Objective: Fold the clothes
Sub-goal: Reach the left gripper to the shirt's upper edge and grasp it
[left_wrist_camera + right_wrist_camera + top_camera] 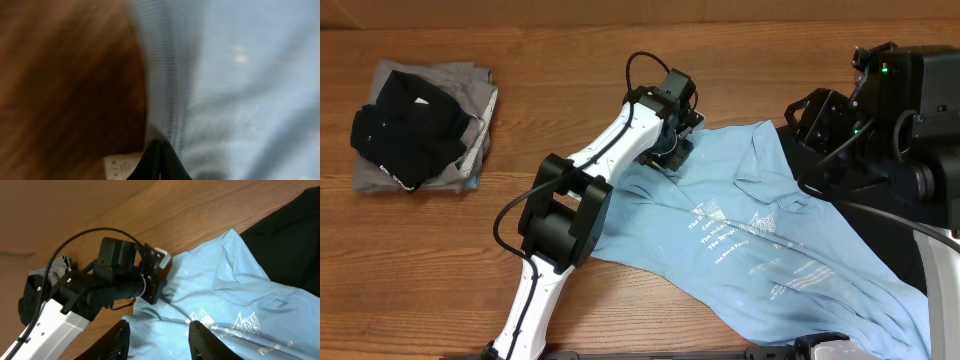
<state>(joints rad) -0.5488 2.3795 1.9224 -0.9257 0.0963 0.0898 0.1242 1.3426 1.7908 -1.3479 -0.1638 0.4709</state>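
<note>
A large sky-blue T-shirt with white print lies spread and wrinkled over the middle and right of the wooden table. My left gripper sits at the shirt's upper left edge. In the left wrist view its fingertips are pressed together on the shirt's hem, beside a small white tag. My right gripper hangs above the shirt's upper right corner. In its own view it stands open with nothing between the fingers, and the blue shirt is below. Black and grey clothes are piled at the far left.
A black garment lies under the blue shirt's right side and shows in the right wrist view. The left arm stretches from the front edge across the table's middle. Bare wood lies between the pile and the shirt.
</note>
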